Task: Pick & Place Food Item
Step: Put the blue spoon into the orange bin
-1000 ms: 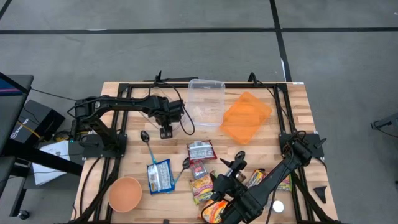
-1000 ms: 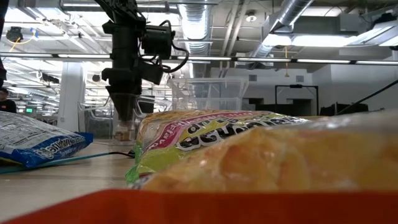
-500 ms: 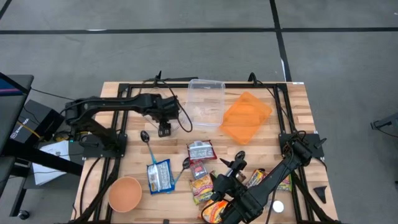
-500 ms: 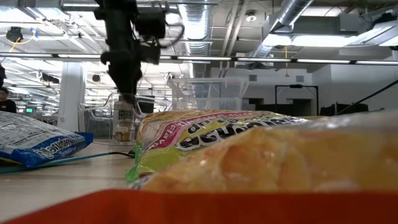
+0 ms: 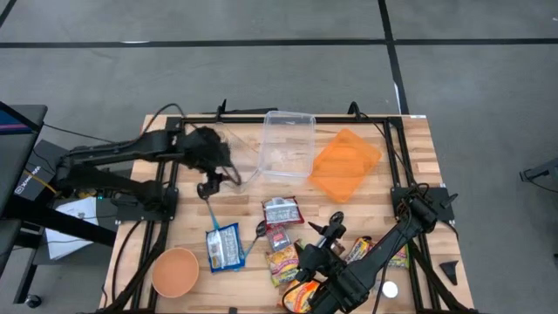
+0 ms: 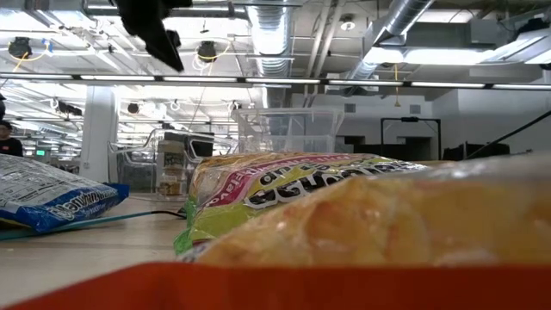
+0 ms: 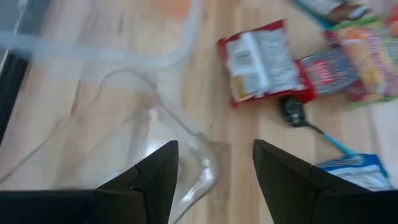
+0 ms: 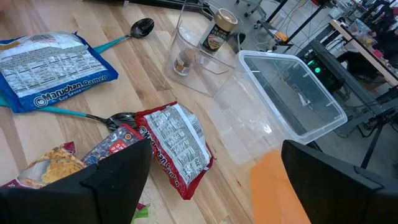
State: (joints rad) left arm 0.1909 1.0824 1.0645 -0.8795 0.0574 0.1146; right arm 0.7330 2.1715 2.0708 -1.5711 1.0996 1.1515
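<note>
My left gripper (image 5: 209, 186) is open and empty, raised high over the table's left half; it shows at the top of the low view (image 6: 159, 34). Its fingers frame a wide clear plastic container (image 7: 165, 146) on the table below. The container (image 8: 186, 59) stands by a small brown-labelled jar (image 8: 217, 28); whether the jar is inside the container, I cannot tell. My right gripper (image 8: 214, 155) is open and empty, high over the food packets near the front edge (image 5: 307, 257). A red-and-white packet (image 5: 281, 211) and a blue ramen packet (image 5: 224, 247) lie flat on the table.
A clear container (image 5: 288, 144) and its orange lid (image 5: 346, 163) sit at the far middle. Two spoons (image 5: 203, 190) (image 5: 260, 228) lie near the packets. An orange bowl (image 5: 175, 271) stands at the front left. Several snack packets (image 5: 283, 260) crowd the front edge.
My left gripper has risen from the wide clear container to well above the table. The container and the jar stay where they were. My right arm has kept still.
</note>
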